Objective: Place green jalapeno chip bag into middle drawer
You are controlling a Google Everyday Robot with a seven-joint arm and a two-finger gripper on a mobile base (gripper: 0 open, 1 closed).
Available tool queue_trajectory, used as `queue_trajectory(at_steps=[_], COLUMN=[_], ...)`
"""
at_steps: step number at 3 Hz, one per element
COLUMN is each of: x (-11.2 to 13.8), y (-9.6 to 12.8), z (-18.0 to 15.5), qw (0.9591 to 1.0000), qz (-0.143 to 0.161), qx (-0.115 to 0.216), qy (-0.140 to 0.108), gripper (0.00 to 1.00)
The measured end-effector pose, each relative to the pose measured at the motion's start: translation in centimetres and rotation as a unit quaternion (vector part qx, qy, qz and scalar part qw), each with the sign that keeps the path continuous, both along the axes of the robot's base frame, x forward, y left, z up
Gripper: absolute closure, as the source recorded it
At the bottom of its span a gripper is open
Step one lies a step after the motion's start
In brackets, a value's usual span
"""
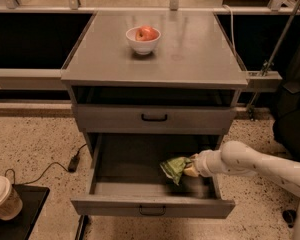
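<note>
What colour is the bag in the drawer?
The chip bag is mostly green with yellowish print (camera view). The tool holds it in the middle drawer.

Middle drawer [151, 207]: standing pulled out, its tray lying open from above, with the left and centre of the floor showing bare. Hand [189, 167], gripping the green jalapeno chip bag [173, 168], is occupying the tray's right side, its arm crossing the right wall. Closed upper drawer [155, 118] is overhanging the rear.
</note>
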State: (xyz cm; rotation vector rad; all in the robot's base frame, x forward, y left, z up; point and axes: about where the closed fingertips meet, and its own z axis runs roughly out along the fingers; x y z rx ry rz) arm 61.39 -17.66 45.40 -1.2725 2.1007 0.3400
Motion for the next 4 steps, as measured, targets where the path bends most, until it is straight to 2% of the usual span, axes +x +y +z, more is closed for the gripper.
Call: queue_trajectory(at_steps=[1,2,3,4], x=[1.88,1.88,1.88,1.87], y=[0.89,0.9,0.9,0.9], z=[-5.76,-5.76,-5.76,-5.77], qw=[0.9996,0.9996,0.9996,0.9996], qz=[-0.021,-0.021,-0.021,-0.021], qx=[-0.003,-0.003,-0.003,-0.002], qy=[0.016,0.016,0.016,0.016], gripper=[1.0,1.0,0.82,0.57])
